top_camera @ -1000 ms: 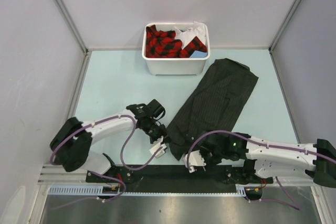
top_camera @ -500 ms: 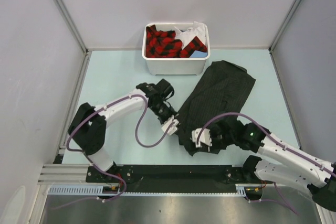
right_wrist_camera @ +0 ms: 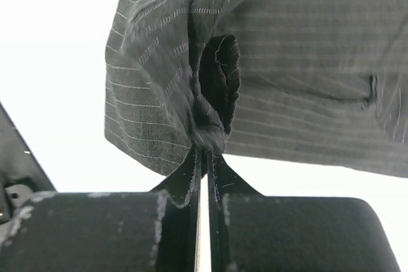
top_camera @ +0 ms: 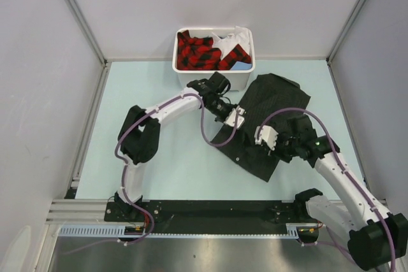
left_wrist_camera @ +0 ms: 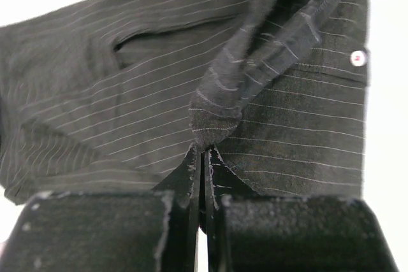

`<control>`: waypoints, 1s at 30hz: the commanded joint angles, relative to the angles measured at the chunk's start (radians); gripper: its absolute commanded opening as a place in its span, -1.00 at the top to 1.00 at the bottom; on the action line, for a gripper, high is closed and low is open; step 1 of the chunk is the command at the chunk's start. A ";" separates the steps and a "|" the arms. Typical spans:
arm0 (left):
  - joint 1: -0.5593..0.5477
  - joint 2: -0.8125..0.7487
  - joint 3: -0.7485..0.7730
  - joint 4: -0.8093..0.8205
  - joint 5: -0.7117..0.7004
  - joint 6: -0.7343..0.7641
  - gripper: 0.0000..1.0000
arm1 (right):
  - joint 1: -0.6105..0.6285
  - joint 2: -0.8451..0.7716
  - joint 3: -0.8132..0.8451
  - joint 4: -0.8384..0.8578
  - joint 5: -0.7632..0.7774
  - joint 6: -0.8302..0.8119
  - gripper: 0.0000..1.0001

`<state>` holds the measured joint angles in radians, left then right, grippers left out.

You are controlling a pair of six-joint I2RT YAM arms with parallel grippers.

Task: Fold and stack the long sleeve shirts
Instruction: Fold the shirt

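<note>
From above, the black pinstriped long-sleeve button-up shirt [top_camera: 280, 103] lies crumpled on the right half of the pale blue surface [top_camera: 166, 151], just beside the white plastic bin [top_camera: 213, 84] holding red-and-black plaid garments [top_camera: 194, 52]. The left claw [top_camera: 237, 119] meets the shirt's left edge, and the right claw [top_camera: 261, 137] meets it lower down.

The left wrist view shows the left claw clenched on a bunched fold of pinstriped cloth.

The right wrist view shows the right claw pinching a rolled fold of the same shirt.
</note>
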<state>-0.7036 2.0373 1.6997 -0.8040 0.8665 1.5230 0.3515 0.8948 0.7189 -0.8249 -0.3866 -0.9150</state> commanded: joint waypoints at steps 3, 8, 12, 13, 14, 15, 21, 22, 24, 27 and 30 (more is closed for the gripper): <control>0.018 0.102 0.171 0.182 -0.003 -0.190 1.00 | -0.169 0.085 0.046 0.093 -0.066 -0.119 1.00; 0.027 0.193 0.255 0.230 -0.047 -0.237 1.00 | -0.302 0.205 0.083 0.196 -0.081 -0.154 1.00; 0.029 0.236 0.291 0.273 -0.075 -0.258 1.00 | -0.344 0.299 0.114 0.254 -0.086 -0.174 1.00; 0.029 0.242 0.294 0.278 -0.086 -0.261 1.00 | -0.344 0.328 0.125 0.266 -0.086 -0.176 1.00; 0.030 0.253 0.298 0.284 -0.090 -0.261 1.00 | -0.344 0.343 0.128 0.292 -0.086 -0.176 1.00; 0.030 0.258 0.298 0.287 -0.095 -0.258 1.00 | -0.344 0.360 0.132 0.302 -0.086 -0.177 1.00; 0.036 0.282 0.287 0.341 -0.130 -0.279 1.00 | -0.376 0.449 0.139 0.359 -0.067 -0.165 1.00; 0.038 0.285 0.284 0.354 -0.135 -0.296 1.00 | -0.379 0.454 0.136 0.360 -0.064 -0.165 1.00; 0.038 0.291 0.273 0.397 -0.152 -0.308 1.00 | -0.385 0.460 0.122 0.372 -0.049 -0.166 1.00; 0.038 0.299 0.270 0.440 -0.179 -0.336 1.00 | -0.387 0.464 0.113 0.401 -0.041 -0.154 1.00; 0.038 0.305 0.270 0.456 -0.192 -0.340 1.00 | -0.387 0.487 0.120 0.415 -0.032 -0.136 1.00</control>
<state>-0.6735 2.3344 1.9526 -0.4225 0.6979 1.2201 -0.0303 1.3590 0.8227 -0.4759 -0.4252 -1.0660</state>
